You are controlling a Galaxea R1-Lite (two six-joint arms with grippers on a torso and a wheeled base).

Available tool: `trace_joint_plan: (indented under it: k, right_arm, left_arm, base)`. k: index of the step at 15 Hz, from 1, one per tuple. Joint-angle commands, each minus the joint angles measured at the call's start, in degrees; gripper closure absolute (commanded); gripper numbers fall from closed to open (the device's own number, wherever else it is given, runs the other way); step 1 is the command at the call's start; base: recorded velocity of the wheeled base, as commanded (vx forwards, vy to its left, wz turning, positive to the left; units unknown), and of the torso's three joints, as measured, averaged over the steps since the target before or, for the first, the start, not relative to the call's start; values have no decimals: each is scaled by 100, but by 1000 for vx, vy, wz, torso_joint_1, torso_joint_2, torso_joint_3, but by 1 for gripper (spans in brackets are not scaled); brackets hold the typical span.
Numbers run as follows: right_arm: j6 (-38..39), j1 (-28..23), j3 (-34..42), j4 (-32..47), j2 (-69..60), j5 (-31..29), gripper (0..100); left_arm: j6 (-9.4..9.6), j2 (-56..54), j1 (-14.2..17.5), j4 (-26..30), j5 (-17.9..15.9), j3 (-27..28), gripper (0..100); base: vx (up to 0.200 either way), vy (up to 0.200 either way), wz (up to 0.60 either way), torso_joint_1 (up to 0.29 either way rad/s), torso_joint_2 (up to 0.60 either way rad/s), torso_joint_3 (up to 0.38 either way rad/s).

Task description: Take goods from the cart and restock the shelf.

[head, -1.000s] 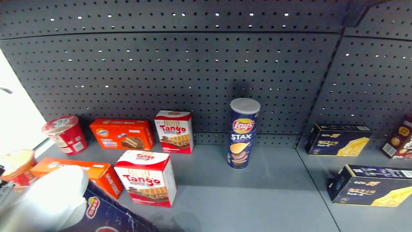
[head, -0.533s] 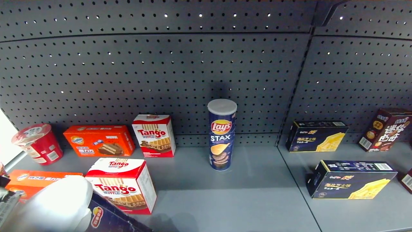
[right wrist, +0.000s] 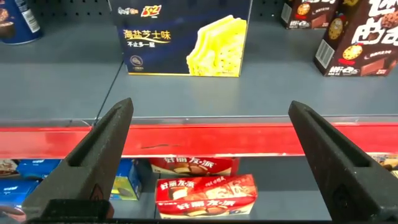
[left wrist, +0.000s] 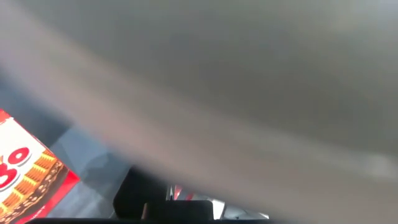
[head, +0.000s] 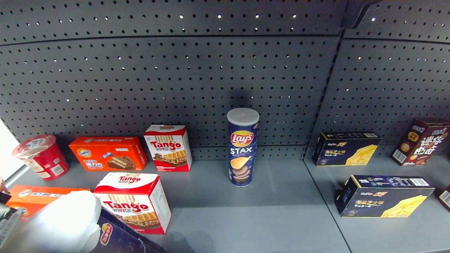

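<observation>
Two chip cans point(head: 242, 147), two wafer boxes point(head: 133, 202), two navy boxes point(head: 383, 196), right jaws wide apart, empty, left jaws' state unclear

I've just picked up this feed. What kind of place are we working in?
Most likely a shop aisle, or a mock-up of one: a dark pegboard back panel, a grey shelf lined with packaged snacks such as the chip can and wafer boxes, and a red strip along the shelf's front edge.
</observation>
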State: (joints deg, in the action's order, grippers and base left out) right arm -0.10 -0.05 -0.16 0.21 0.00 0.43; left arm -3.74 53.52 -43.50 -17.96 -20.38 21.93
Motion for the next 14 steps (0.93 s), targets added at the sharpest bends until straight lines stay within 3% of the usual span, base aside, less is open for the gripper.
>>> trace_joint_plan:
  k: [1,7,9,14]
  right_arm:
    - [1,-4,-2,-3,0,1,0]
    - [-34,5,-2,-12,0,10,0]
    - [-8,-4,7,-12,0,1,0]
    - [-8,-4,-2,-12,0,1,0]
  left_arm:
    - [-4,10,8,3,-1,-13,100]
    - [-21,27,8,-50,-18,-93,100]
    - [-21,18,8,-32,-10,-93,100]
    - [-12,10,8,-41,-10,-136,100]
  base:
    - [0,0,0,0,0,0]
    - [0,0,0,0,0,0]
    - [0,0,600,2,5,2]
    - [0,0,0,0,0,0]
